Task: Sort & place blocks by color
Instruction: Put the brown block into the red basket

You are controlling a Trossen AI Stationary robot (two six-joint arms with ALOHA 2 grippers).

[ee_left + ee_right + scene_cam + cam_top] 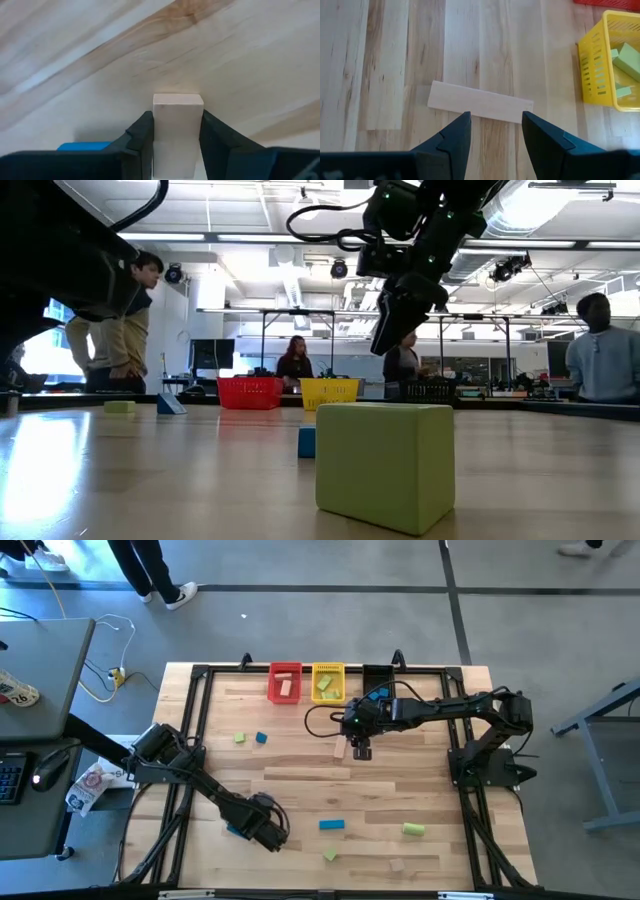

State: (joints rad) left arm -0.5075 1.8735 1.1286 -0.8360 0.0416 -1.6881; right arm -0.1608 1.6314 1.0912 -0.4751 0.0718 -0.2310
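My left gripper (268,827) stands near the table's front left, pointing down, shut on a pale wood block (178,115). A blue block (83,146) lies close beside it. My right gripper (495,134) hangs open above a pale wood bar (480,105) lying flat near the table's middle, clear of it. Loose on the table lie a blue bar (331,824), green blocks (413,829) (330,855) (240,738), a blue block (261,738) and a wood block (397,864). My left gripper pinches the pale wood block by two opposite sides (159,125) between its two fingers. The fingers come from above, pointing down. The block sits on the table top, its far end sticking out past the fingertips.
Red bin (285,682), yellow bin (328,682) with green blocks inside, and black bin (377,674) stand in a row at the far edge. A black frame runs around the table. People stand in the room beyond. Bare wood lies between the two grippers.
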